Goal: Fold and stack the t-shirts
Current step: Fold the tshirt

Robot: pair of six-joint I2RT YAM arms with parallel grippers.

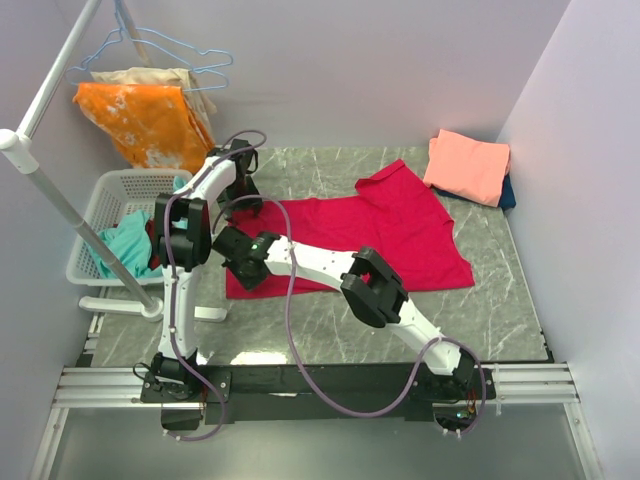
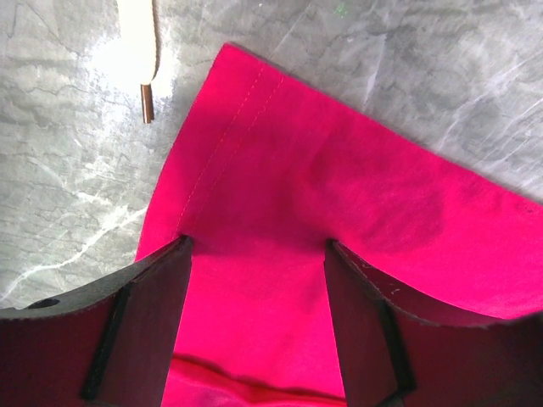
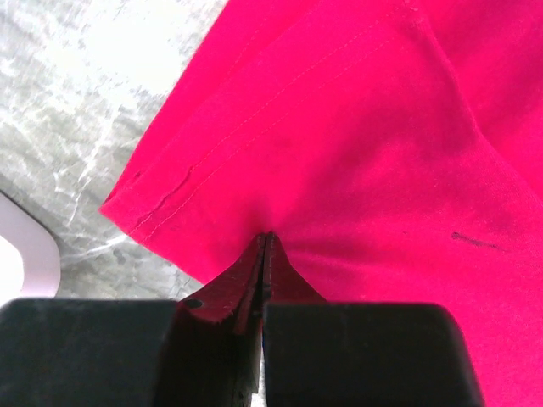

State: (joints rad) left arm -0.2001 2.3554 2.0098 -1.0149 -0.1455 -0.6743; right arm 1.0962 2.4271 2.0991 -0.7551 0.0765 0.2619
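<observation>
The crimson-red t-shirt lies spread flat on the marble table. My right gripper is shut on the shirt's near-left hem; in the right wrist view the red cloth puckers into the closed gripper. My left gripper stands open over the shirt's far-left corner. In the left wrist view its fingertips rest on the red cloth, which spans the gap of the gripper. A folded salmon-pink t-shirt sits at the back right on a dark blue one.
A white laundry basket holding teal cloth stands at the left, behind a white rack pole. An orange blotched cloth hangs on hangers at the back left. A white cord with a brown tip lies near the shirt's corner.
</observation>
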